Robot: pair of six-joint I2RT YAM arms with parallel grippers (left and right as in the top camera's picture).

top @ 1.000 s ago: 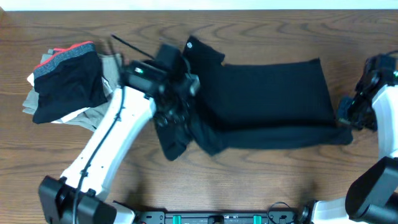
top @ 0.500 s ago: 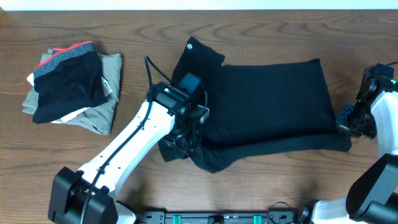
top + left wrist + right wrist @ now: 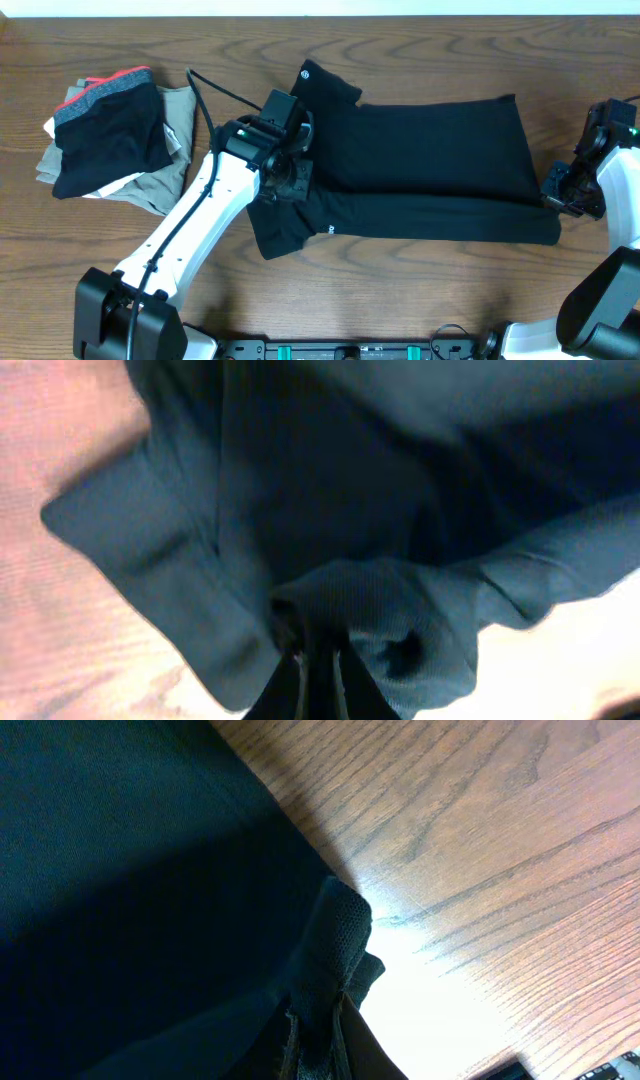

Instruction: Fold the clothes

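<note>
The clothes (image 3: 430, 150), a long black garment, lie flat across the middle of the table, folded lengthwise, with a white hexagon logo (image 3: 307, 71) at the upper left corner. My left gripper (image 3: 290, 183) is shut on a bunched bit of fabric at the garment's left end. In the left wrist view the black cloth (image 3: 330, 490) puckers between its fingers (image 3: 318, 665). My right gripper (image 3: 553, 195) pinches the garment's right end near the lower corner. The right wrist view shows that edge of cloth (image 3: 130, 870) clamped in the nearly closed jaws (image 3: 315, 1035).
A pile of other folded garments (image 3: 110, 135), black with a red-orange band over khaki ones, sits at the far left. Bare wooden table (image 3: 400, 290) runs along the front, and the right arm's base stands at the right edge.
My left gripper has moved down with the fabric. The rumpled lower layer is now stretched out straight and flat. The right gripper has stayed in place.
</note>
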